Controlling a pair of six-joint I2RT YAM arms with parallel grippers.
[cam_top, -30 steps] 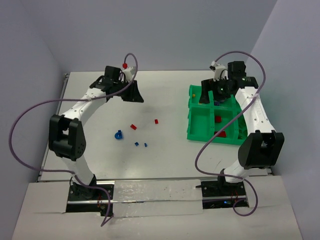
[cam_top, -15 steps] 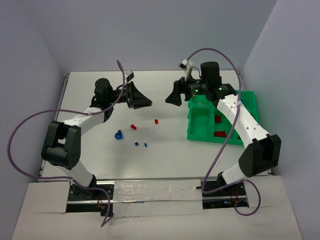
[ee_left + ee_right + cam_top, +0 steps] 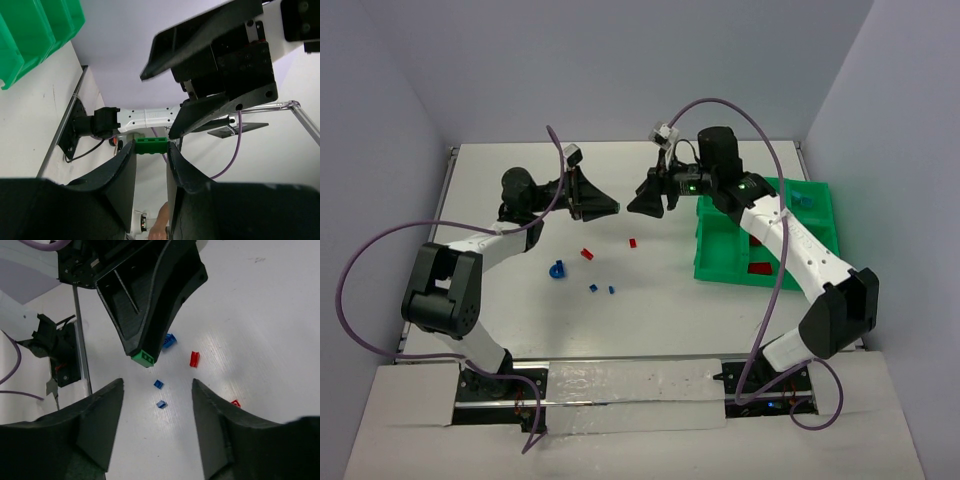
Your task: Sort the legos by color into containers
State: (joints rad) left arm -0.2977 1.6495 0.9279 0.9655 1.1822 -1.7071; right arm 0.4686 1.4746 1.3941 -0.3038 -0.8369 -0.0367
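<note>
My left gripper (image 3: 614, 209) points right above the table and is shut on a small green lego (image 3: 151, 145), pinched at its fingertips (image 3: 145, 358). My right gripper (image 3: 634, 205) faces it tip to tip, a small gap away, with its jaws open around nothing (image 3: 157, 382). Loose legos lie on the table below: two red ones (image 3: 586, 253) (image 3: 632, 242) and three blue ones (image 3: 557, 269) (image 3: 591, 288) (image 3: 611, 290). The green tray of containers (image 3: 720, 250) sits at the right, with red bricks (image 3: 758, 268) in one compartment and a blue one (image 3: 804, 200) in another.
Purple cables loop over both arms. The table's left edge has a metal rail (image 3: 450, 165). The walls stand close behind and to the right of the tray. The right arm stretches over the tray's left compartments.
My right gripper swung left from over the tray to face the left gripper, and its jaws narrowed somewhat. The left gripper turned and rose with the green lego.
</note>
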